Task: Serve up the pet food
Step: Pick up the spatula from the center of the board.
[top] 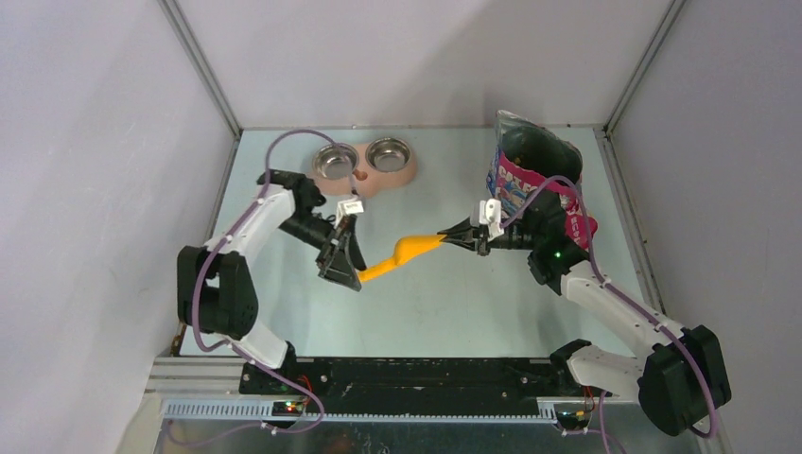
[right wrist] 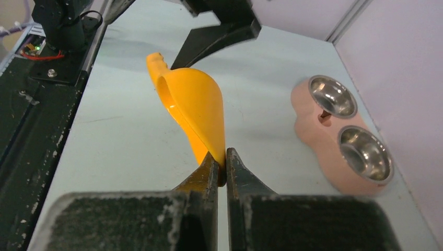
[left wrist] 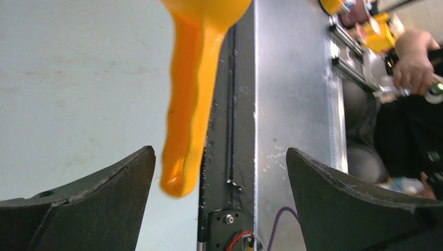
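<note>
A yellow plastic scoop is held out level above the table between the two arms. The rim of its bowl is pinched by the right end effector, whose fingers are closed tight on the thin plastic. The left end effector is spread wide, and the tip of the scoop's handle is seen between its fingers, nearer one of them, with no contact visible. The cat food bag is stood upright at the back right of the table, just behind the right arm, with its top open; the pet food inside cannot be made out in the dark opening. A pink twin-bowl feeder is placed at the back centre, well apart from the bag.
</note>
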You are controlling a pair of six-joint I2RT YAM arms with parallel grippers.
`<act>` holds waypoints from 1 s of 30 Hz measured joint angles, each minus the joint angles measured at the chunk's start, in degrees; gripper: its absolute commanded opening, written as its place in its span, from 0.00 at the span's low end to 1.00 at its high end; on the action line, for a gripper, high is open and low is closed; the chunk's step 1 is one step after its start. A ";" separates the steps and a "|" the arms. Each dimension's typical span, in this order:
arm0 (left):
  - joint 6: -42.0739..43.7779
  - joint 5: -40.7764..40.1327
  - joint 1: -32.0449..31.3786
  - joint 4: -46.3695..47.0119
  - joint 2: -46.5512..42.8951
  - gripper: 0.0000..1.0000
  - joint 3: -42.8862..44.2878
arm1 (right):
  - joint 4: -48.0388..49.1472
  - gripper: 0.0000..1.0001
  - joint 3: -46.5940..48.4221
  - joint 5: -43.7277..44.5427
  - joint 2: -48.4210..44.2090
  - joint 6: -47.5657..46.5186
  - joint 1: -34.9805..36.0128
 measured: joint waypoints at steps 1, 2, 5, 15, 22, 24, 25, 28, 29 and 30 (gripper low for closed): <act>-0.11 0.04 1.51 0.02 -0.68 1.00 0.39 | -0.28 0.00 0.11 0.28 0.02 0.61 -0.02; -0.20 0.13 3.39 0.02 -1.49 1.00 0.92 | -0.72 0.00 0.28 0.76 0.02 1.46 -0.11; -1.27 1.11 10.95 0.13 -3.91 1.00 4.70 | -1.70 0.00 1.33 2.62 0.02 4.26 -0.28; -44.61 -11.28 18.80 47.19 -13.94 1.00 -1.73 | -5.64 0.00 8.79 16.09 0.02 11.39 -4.68; -63.52 -27.82 16.15 64.26 1.60 1.00 9.92 | -7.45 0.00 9.38 21.77 0.02 13.46 -8.55; -65.94 -30.47 15.21 65.92 6.64 1.00 13.88 | -8.11 0.00 9.38 21.97 0.02 13.46 -8.52; -66.97 -31.80 14.64 66.27 8.85 1.00 15.45 | -8.46 0.00 9.38 22.03 0.02 13.46 -8.52; -69.33 -35.45 12.61 66.73 13.64 1.00 18.18 | -9.22 0.00 9.38 22.08 0.02 13.46 -8.50; -70.01 -36.81 11.76 66.53 15.08 1.00 19.10 | -9.29 0.00 9.38 22.05 0.02 13.44 -8.50; -70.60 -38.14 10.93 66.49 16.26 1.00 20.02 | -9.33 0.00 9.38 22.08 0.02 13.44 -8.50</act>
